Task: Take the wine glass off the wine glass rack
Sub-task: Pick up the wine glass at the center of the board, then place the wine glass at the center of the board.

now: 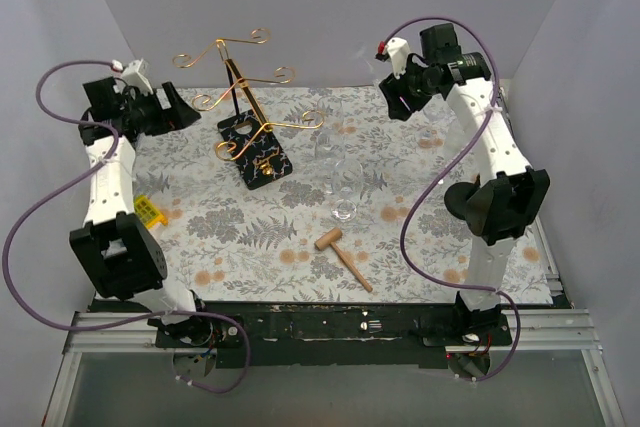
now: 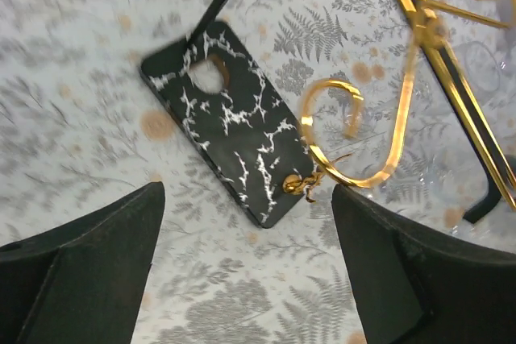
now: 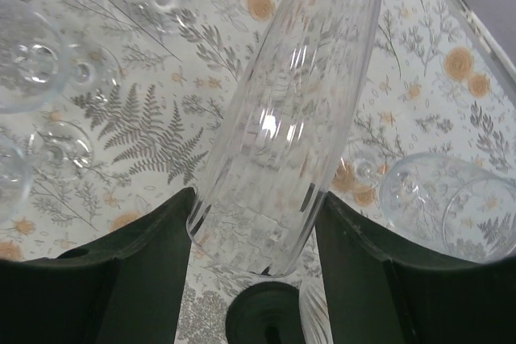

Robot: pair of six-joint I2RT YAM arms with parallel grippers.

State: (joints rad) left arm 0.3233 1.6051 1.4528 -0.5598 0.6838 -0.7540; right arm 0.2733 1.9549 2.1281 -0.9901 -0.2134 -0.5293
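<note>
The wine glass (image 3: 290, 118), a clear ribbed one, is seen in the right wrist view between the two dark fingers (image 3: 153, 263) of the right gripper (image 3: 256, 215). The jaws are spread about as wide as the bowl, and each finger is pressed against a side of the glass. No part of the stand is touching the glass in that view. In the top view this gripper is found at about 1 o'clock from the middle of the table, well apart from the wine glass rack (image 1: 245, 97).

The rack is stood at about 10 o'clock, its gold scroll-ended arms carried on a slanted post above a black base (image 1: 255, 150) veined in white. The left gripper (image 2: 246, 223) is held just beside it at 9 o'clock, jaws spread wide, with nothing between them; the base and one gold curl (image 2: 355, 134) are framed between its fingers.

Other clear glasses (image 1: 345, 209) are seen near the middle of the fern-and-flower tablecloth (image 1: 250, 237). A wooden mallet (image 1: 343, 255) is laid at 6 o'clock and a small yellow item (image 1: 150, 210) at 9 o'clock near the table's edge.
</note>
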